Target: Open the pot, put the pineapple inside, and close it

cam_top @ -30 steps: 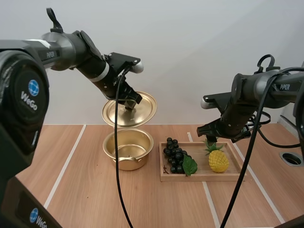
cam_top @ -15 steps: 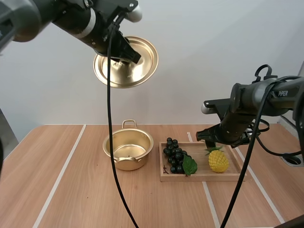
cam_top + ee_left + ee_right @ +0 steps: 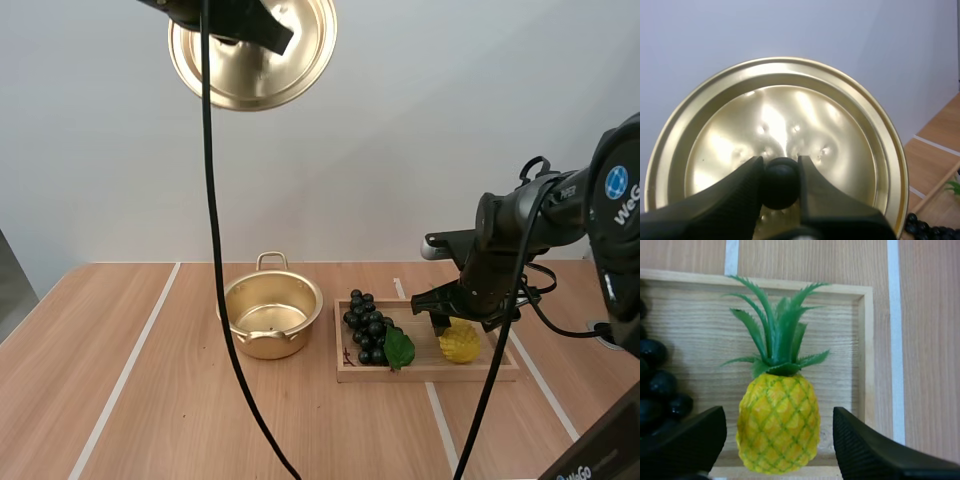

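Lying in tray (image 3: 430,375): pineapple (image 3: 462,346) + grapes (image 3: 368,328); pot (image 3: 270,346) w/o lid (image 3: 292,62).

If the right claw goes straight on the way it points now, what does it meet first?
Most likely the pineapple on the wooden tray: it lies centred between the open fingers of the right claw. Distance unclear.

High above the pot, the lid (image 3: 240,72) loses its upper rim to the picture's edge, and the left tool (image 3: 272,33) holding it is mostly cut off there too. In the left wrist view its fingers (image 3: 735,200) cover the lid's lower rim. Over the tray, the right tool (image 3: 455,322) hides the pineapple's (image 3: 462,346) crown. The grapes (image 3: 654,354) beside it are cropped.
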`<action>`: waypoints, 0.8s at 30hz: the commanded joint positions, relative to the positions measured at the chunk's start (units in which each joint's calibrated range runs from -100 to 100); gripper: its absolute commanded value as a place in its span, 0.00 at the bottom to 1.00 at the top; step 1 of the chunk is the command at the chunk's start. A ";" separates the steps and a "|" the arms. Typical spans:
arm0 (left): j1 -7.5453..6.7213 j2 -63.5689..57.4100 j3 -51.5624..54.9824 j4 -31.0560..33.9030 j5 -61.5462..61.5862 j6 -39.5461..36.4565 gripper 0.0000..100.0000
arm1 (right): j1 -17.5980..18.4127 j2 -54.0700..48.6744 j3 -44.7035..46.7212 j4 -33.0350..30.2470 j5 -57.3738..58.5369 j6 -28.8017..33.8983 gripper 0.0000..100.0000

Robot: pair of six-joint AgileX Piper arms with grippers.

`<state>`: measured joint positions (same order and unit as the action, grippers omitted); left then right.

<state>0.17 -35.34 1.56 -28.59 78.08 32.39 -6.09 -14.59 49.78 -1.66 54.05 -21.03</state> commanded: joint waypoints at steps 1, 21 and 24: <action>-0.20 -1.59 -1.44 -1.38 -3.10 -0.54 0.00 | -0.19 0.91 0.24 -0.72 -1.28 0.15 1.00; -0.20 -2.77 -5.43 -1.15 0.76 -0.54 0.00 | -0.19 9.13 0.24 -3.20 -8.78 0.15 1.00; -0.13 -2.77 -5.43 -1.17 0.58 -0.54 0.00 | -0.19 10.29 0.24 -4.11 -9.54 0.15 1.00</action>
<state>0.17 -37.79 -3.48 -28.59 79.31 32.39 -6.09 -4.80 49.78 -4.77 45.77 -21.04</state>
